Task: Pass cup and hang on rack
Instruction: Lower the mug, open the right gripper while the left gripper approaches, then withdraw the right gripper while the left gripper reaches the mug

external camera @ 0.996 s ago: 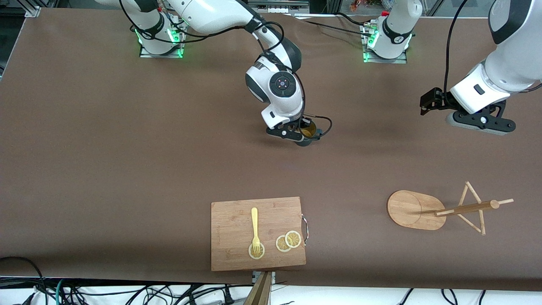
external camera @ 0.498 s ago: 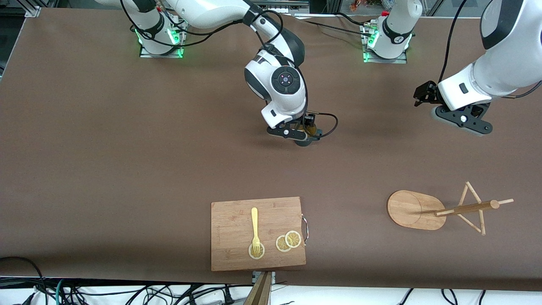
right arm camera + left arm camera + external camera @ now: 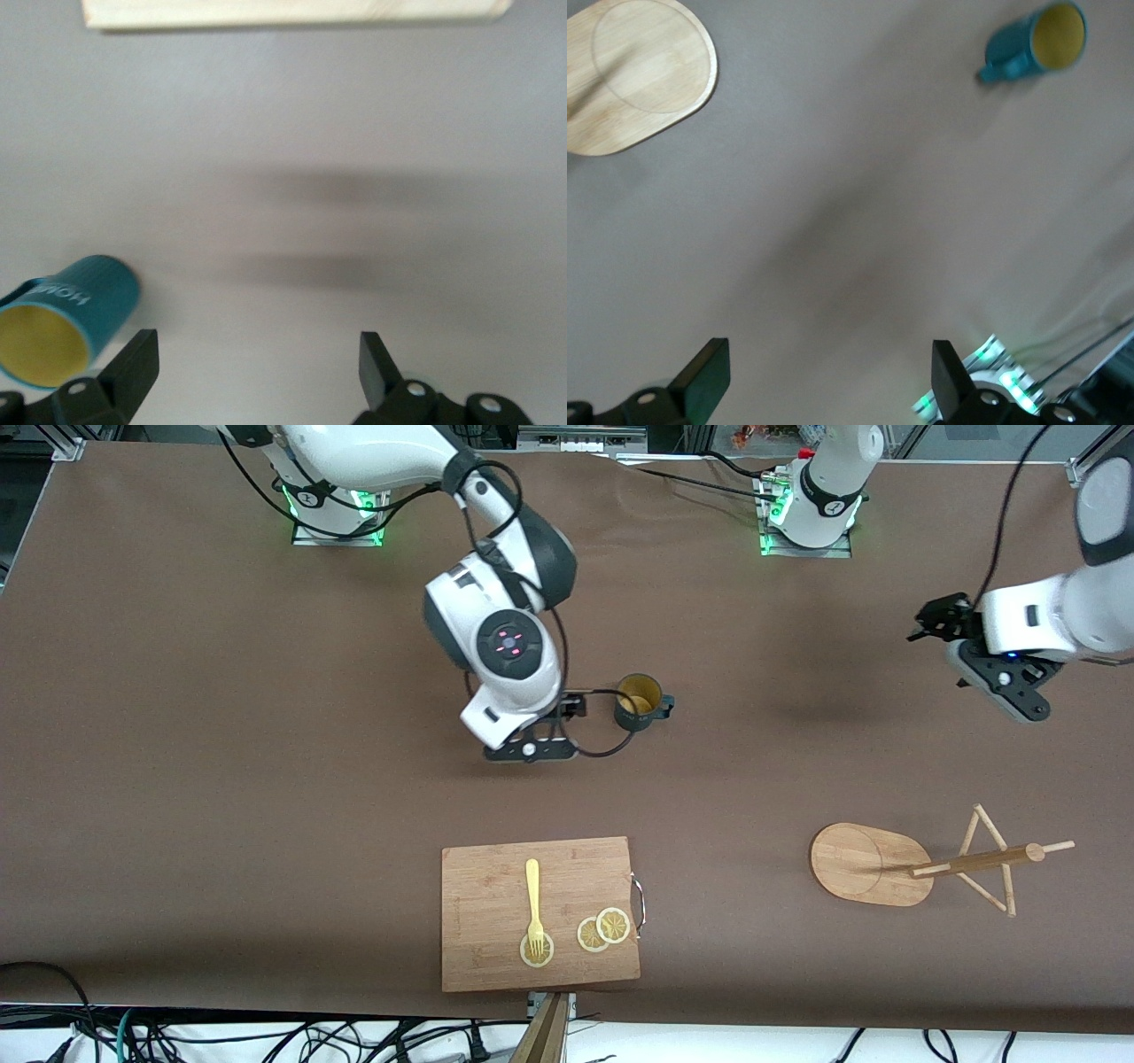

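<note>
— Near the middle of the desk (image 3: 266, 797), where does the cup (image 3: 638, 701) sit?

— It stands upright on its base, mouth up, yellowish inside and holding nothing. Its handle points toward the left arm's end of the desk. White lettering runs along its teal side in the right wrist view.

— And the right gripper (image 3: 530, 749)?

— Just beside the cup, toward the right arm's end, apart from it, its jaws spread wide with nothing between them.

— The left gripper (image 3: 939, 622)?

— Up over bare desk at the left arm's end, jaws wide apart and holding nothing, well apart from the cup.

— The rack (image 3: 921, 864)?

— Nearer the front camera than the left gripper. Its oval base lies flat on the desk; its pole appears slanted toward the left arm's end, thin pegs crossing it.

— Anything else?

— A cutting board (image 3: 483, 948) at the near edge carries a yellow fork (image 3: 533, 899) and three lemon slices (image 3: 604, 930). The fork's tines rest on one slice; its long axis runs toward the robots.
</note>
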`<state>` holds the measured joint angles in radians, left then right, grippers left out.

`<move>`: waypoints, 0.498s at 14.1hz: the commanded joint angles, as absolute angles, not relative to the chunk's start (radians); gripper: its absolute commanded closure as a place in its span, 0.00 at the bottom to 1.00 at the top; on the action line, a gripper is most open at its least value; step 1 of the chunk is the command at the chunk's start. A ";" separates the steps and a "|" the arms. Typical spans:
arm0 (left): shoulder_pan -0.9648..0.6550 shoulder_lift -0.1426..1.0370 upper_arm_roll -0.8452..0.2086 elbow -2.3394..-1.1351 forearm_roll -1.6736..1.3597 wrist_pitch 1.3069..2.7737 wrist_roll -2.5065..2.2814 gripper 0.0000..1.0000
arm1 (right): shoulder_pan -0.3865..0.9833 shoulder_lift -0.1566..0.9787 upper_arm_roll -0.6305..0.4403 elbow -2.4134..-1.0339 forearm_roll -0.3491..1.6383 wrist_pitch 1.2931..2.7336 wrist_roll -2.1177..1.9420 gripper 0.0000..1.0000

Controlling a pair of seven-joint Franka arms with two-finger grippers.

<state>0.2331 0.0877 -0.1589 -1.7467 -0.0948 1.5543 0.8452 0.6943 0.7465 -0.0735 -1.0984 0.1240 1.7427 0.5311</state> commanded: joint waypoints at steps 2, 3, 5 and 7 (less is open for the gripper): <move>0.418 0.146 -0.172 -1.768 -0.265 1.559 1.228 0.00 | 0.634 0.684 -0.115 -1.103 0.106 1.668 0.349 0.00; 0.452 0.159 -0.172 -1.790 -0.312 1.562 1.317 0.00 | 0.599 0.670 -0.120 -1.103 0.106 1.654 0.297 0.00; 0.569 0.179 -0.172 -1.854 -0.441 1.575 1.428 0.01 | 0.527 0.646 -0.126 -1.103 0.106 1.626 0.189 0.00; 0.592 0.212 -0.172 -1.884 -0.527 1.609 1.607 0.02 | 0.462 0.617 -0.135 -1.106 0.101 1.576 0.128 0.00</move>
<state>0.5624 0.1981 -0.1555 -1.8455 -0.4440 1.5732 1.4605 0.5192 0.6559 -0.1413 -1.0969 0.1131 1.6282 0.1900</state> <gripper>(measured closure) 0.022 0.000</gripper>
